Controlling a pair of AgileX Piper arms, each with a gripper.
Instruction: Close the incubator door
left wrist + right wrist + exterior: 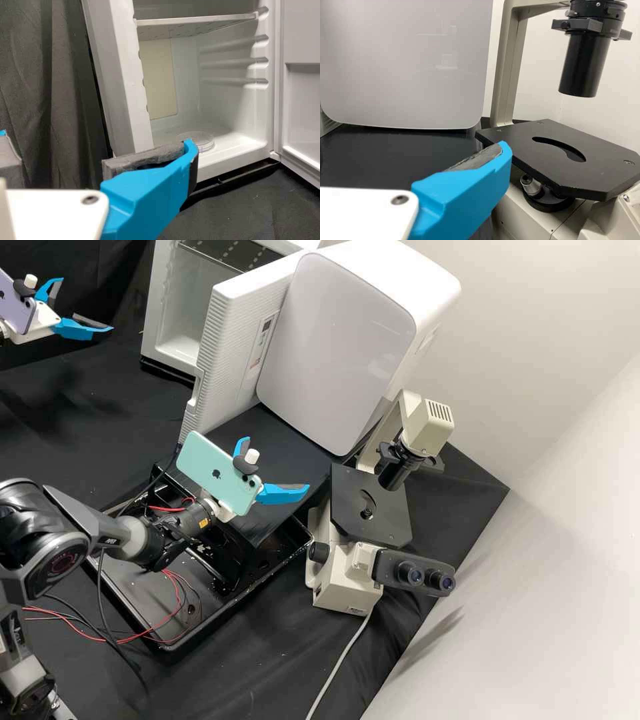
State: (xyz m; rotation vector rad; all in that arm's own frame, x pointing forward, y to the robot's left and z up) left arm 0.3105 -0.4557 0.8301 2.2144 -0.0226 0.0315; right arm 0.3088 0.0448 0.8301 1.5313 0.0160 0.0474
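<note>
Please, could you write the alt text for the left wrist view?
A white incubator with its door open holds a clear round dish on its floor, below a shelf. The left gripper, open, is in front.

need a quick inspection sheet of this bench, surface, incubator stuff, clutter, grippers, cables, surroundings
surface: black cloth, creased, over the bench
job's things: incubator open, its door swung out; a shelf above and a clear round dish on the floor inside
clutter: black tray beside the microscope; large white unit behind them
grippers: left open and empty, near the incubator; right open and empty, near the microscope; a phone mounted on each
cables: red wires over the tray; pale cable from the microscope
surroundings: pale wall
</note>
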